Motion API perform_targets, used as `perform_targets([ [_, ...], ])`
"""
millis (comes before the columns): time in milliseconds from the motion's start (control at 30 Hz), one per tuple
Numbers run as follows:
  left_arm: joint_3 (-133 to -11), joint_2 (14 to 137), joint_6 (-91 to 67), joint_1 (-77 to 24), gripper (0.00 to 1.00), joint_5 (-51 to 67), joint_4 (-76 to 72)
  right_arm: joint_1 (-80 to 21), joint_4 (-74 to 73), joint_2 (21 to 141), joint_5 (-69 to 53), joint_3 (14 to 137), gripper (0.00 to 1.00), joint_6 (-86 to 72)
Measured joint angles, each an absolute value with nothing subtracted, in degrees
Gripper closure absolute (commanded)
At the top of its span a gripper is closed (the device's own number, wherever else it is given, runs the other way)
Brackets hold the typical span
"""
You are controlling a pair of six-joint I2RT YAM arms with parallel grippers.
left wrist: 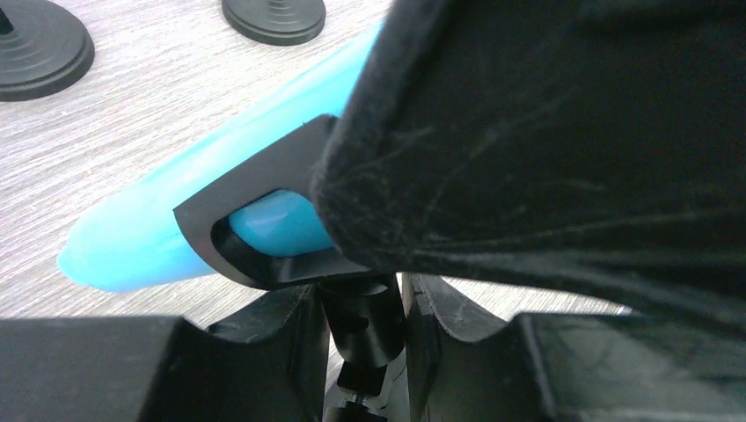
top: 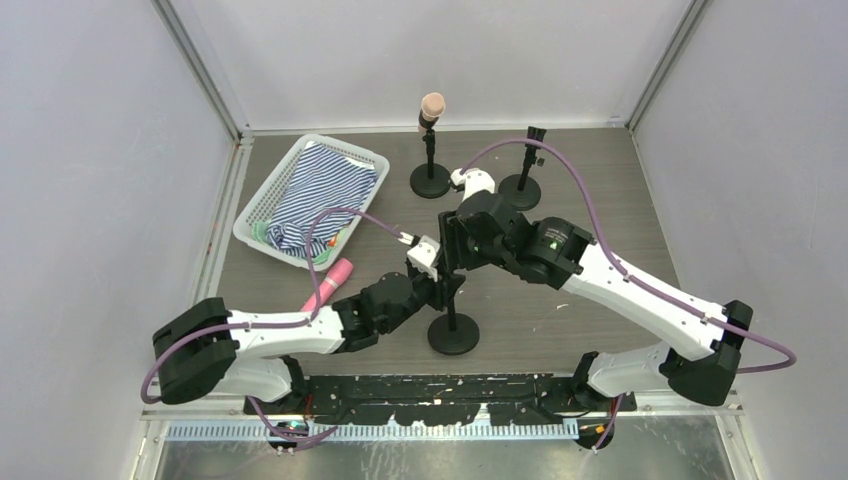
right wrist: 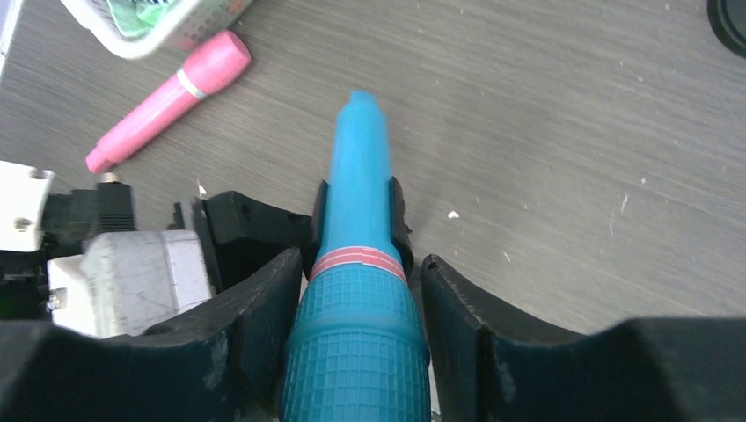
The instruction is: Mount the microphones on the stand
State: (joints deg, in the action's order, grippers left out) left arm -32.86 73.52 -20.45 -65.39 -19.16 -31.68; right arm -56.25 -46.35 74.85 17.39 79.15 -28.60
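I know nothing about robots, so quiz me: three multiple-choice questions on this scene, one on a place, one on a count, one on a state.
1. Where is the pink microphone? A) flat on the table beside the basket; B) inside the basket; C) clipped in a stand.
2. How many stands are there? A) one; B) three; C) five.
3. What is the right hand doing? A) hanging open and empty; B) opening around the blue microphone; C) holding cloth.
Answers: 1 A, it lies on the wood by the basket's rim. 2 B, the back stand carries the peach microphone, the empty stand nothing, the near stand the blue one. 3 B, its fingers are opening at the blue head's sides.
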Motion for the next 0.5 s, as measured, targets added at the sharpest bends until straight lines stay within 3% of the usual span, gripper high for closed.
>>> perform_targets([
  [233,-32.1,71.9,-17.3,-67.9,0.99,-19.5,-31.0,-56.1,-52.4,71.0,17.2,79.5,0.19,-28.6],
  [500,-29.4,68.8,-15.8,-68.5,1.0,-20.3,-31.4,-55.3,-50.6,55.4,17.3,80.9,0.16,-28.7],
])
